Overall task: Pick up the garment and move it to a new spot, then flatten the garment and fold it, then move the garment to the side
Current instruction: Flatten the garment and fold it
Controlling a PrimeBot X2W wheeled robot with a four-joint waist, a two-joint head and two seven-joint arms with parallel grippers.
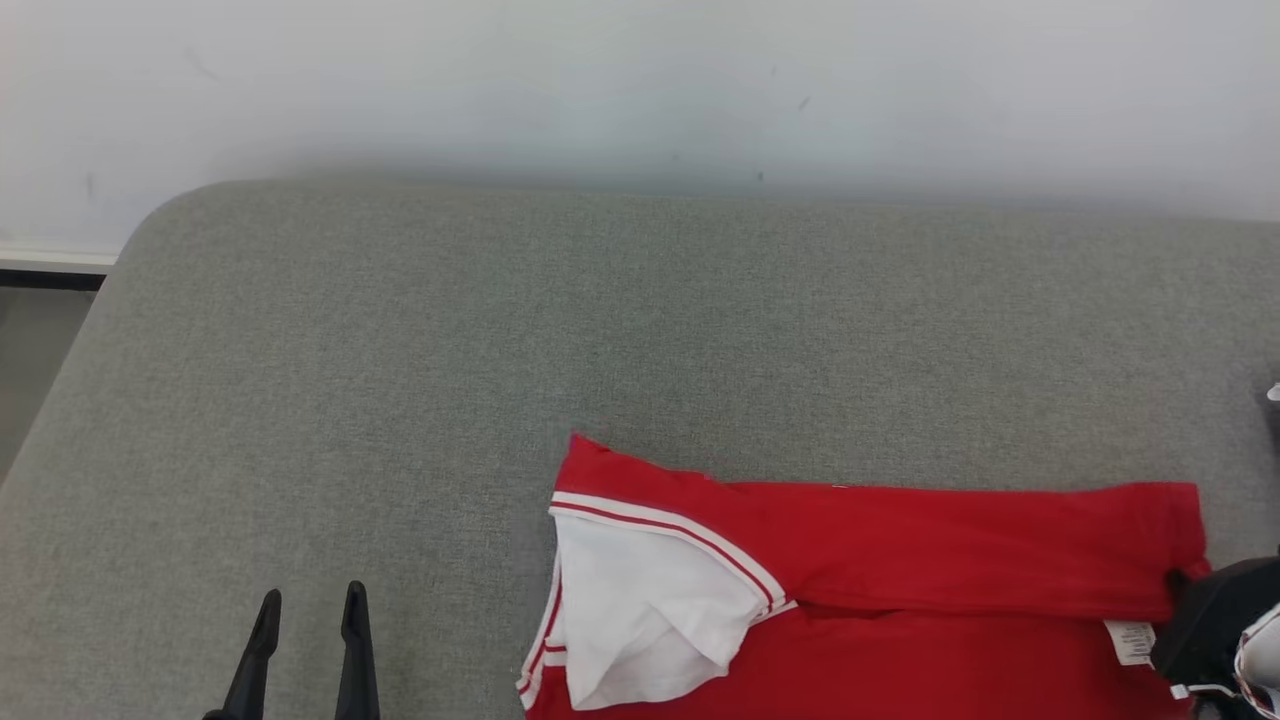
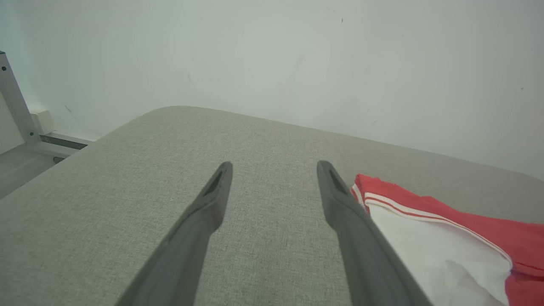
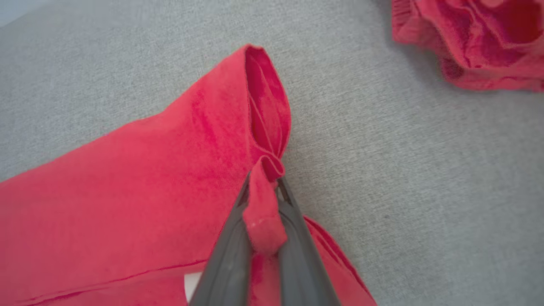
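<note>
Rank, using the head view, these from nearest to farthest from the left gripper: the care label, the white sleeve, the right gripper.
1. White sleeve, just right of the left gripper.
2. Care label, at the far right end of the garment.
3. Right gripper, past the label at the right edge, pinching the garment.

There are 2 red clothes: 1 folded garment and 1 bunched piece lying apart from it. The garment has 1 white sleeve and 1 label. There is 1 grey surface. There are 2 grippers, the left gripper and the right gripper, each with 2 jaws.
</note>
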